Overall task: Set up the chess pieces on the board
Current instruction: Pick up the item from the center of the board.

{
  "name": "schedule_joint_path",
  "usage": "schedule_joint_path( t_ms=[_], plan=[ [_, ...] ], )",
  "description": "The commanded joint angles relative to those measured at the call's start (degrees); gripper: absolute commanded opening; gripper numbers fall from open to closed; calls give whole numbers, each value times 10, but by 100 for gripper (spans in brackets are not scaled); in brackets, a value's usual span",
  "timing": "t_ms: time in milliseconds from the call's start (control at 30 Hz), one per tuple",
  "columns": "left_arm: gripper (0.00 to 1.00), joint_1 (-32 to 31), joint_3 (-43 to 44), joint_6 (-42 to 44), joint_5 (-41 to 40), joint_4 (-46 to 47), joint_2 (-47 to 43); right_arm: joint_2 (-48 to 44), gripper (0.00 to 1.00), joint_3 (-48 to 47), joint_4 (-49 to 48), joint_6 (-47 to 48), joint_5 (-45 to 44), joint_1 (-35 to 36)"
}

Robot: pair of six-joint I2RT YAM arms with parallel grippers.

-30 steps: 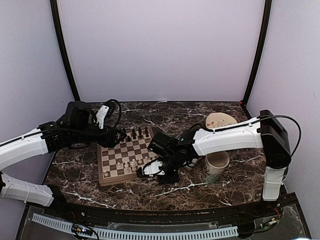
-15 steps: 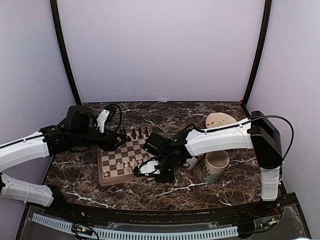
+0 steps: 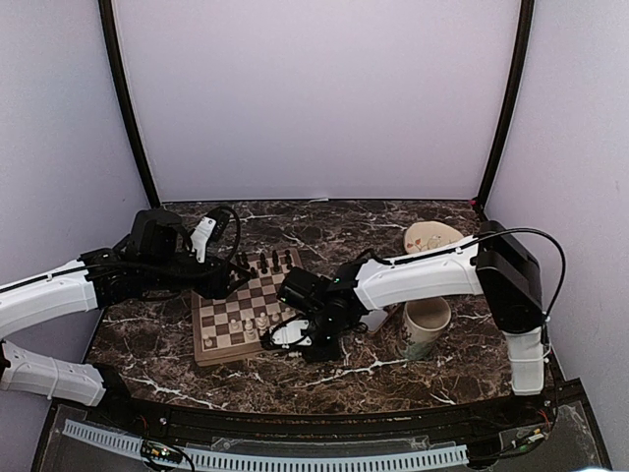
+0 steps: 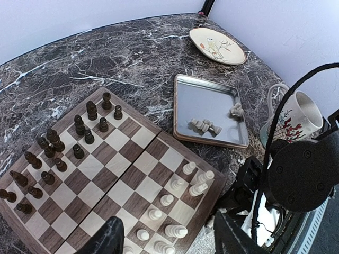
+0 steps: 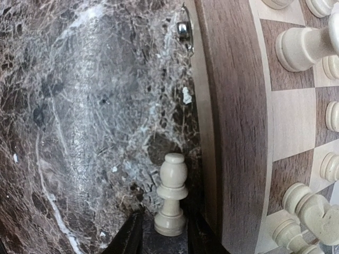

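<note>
Right claw (image 5: pixel 165 226) was partly open around a white pawn's base, not yet gripping it, head pointing away. The pawn sat just outside the board (image 5: pixel 233 132) rim. Marble table (image 5: pixel 79 132) lay on its other side.

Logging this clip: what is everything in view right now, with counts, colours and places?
chessboard: one, brown checks, left of table centre
dark chessmen: roughly sixteen, dark brown, board's far side
cream chess pieces: about ten upright on board's near side, several lying in tray
tray: one, grey metal, right of board
plate: one, cream with motif, far right
mug: one, white with red motif, right of tray
table: dark marble
left fingers: two, black, open above board
right fingers: two, black, part open around a cream pawn beside board's rim
</note>
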State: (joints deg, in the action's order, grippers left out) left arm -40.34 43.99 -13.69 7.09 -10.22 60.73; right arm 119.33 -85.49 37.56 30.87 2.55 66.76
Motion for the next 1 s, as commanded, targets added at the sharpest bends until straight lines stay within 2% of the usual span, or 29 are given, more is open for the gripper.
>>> schedule_joint_path(
  t_ms=[0, 300, 433, 500, 667, 833, 967],
  plan=[
    [60, 3, -9, 0, 8, 14, -2, 22, 30, -28, 13, -20, 11, 7],
    [60, 3, -10, 1, 7, 6, -3, 31, 27, -32, 26, -24, 21, 7],
    [60, 3, -5, 1, 6, 1, -4, 21, 20, -27, 33, -25, 19, 7],
    [60, 3, -2, -8, 2, 1, -3, 8, 14, -24, 35, -25, 28, 5],
    [60, 3, 10, -71, -29, 3, 14, -71, 12, -1, 25, -35, 100, -17],
    [57, 3, 8, -146, 20, 47, 52, -145, 11, 8, 8, -63, 210, -77],
    [54, 3, -8, -189, 125, 138, 75, -166, 11, 4, -6, -94, 263, -125]
  ],
)
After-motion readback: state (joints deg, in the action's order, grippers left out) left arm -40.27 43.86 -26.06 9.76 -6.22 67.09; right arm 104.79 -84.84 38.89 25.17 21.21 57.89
